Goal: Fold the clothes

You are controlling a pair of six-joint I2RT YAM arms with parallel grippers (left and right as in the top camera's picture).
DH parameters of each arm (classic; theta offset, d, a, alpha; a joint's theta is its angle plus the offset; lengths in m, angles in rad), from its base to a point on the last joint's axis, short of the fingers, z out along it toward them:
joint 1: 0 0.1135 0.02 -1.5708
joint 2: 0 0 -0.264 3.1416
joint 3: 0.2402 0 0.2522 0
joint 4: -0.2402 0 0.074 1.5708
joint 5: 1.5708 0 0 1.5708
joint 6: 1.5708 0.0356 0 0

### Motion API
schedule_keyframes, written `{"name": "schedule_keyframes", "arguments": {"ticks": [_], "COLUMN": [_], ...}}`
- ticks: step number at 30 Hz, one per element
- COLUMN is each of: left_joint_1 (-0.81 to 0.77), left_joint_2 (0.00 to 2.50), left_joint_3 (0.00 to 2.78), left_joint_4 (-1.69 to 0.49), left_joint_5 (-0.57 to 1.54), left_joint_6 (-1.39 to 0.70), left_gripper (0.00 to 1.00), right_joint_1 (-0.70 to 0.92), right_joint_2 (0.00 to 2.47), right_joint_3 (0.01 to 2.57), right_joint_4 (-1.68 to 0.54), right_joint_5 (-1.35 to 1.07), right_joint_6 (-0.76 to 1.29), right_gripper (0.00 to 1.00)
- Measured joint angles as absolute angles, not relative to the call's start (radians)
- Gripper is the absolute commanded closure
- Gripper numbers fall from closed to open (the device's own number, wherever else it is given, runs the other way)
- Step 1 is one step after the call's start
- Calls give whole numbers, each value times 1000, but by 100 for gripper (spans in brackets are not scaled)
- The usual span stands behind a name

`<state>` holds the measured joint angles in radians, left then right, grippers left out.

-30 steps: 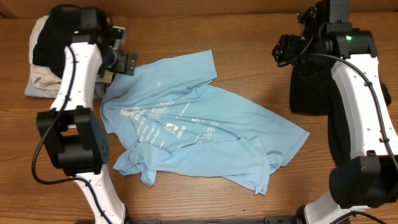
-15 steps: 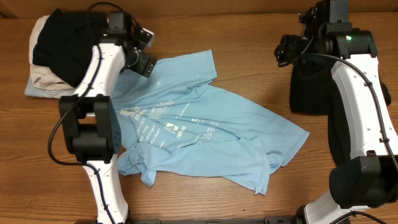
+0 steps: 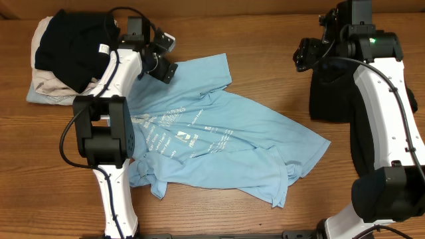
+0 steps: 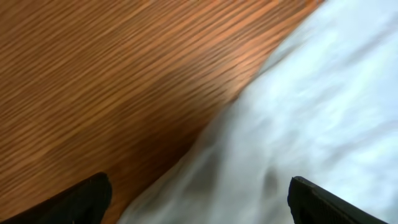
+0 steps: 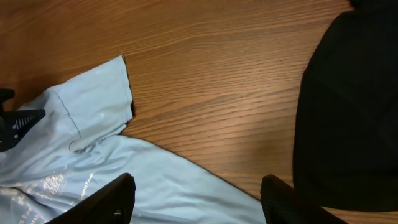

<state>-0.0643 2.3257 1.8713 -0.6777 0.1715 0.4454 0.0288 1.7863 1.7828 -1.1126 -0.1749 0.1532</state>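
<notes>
The light blue T-shirt (image 3: pixel 212 136) lies crumpled in the middle of the table, white printed text facing up. It also shows in the right wrist view (image 5: pixel 93 162) and, blurred, in the left wrist view (image 4: pixel 311 112). My left gripper (image 3: pixel 166 63) is open and empty, low over the shirt's upper left edge. My right gripper (image 3: pixel 300 54) is open and empty, held above the table at the upper right. The loose black garment (image 3: pixel 332 93) lies under the right arm; it also shows in the right wrist view (image 5: pixel 348 112).
A stack of folded pieces, black (image 3: pixel 70 43) on beige on pale denim, sits at the table's far left. Bare wood table (image 3: pixel 265 73) shows between the shirt and the black garment.
My left gripper has swung right, from the folded stack to the shirt's upper left edge. The right arm and the shirt have not moved.
</notes>
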Motion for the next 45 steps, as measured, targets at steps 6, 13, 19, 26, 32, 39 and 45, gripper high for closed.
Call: {"name": "schedule_keyframes", "arguments": {"ticks": [6, 13, 19, 26, 32, 39, 45], "left_joint_1": [-125, -180, -182, -182, -186, -207, -208], "left_joint_2": [2326, 2335, 2388, 2392, 2392, 2392, 2392], "left_joint_3": [1871, 1872, 1872, 1872, 1872, 1872, 1879], "left_joint_4": [-629, -573, -558, -537, -536, -535, -553], "left_joint_5": [213, 208, 171, 160, 155, 152, 64], "left_joint_6": [445, 437, 404, 368, 365, 369, 309], "left_gripper": [5, 6, 7, 28, 75, 96, 96], "right_joint_1": [28, 29, 29, 28, 29, 29, 28], "right_joint_2": [1786, 1786, 1786, 1786, 1786, 1786, 1786], "right_joint_3": [1783, 1783, 1783, 1783, 1783, 1782, 1782], "right_joint_4": [-1114, -1114, -1114, -1114, -1114, -1114, -1119], "right_joint_5": [-175, -175, -175, -175, -175, -175, -175], "right_joint_6": [153, 154, 154, 153, 154, 153, 154], "right_gripper": [32, 32, 32, 32, 32, 32, 32]}}
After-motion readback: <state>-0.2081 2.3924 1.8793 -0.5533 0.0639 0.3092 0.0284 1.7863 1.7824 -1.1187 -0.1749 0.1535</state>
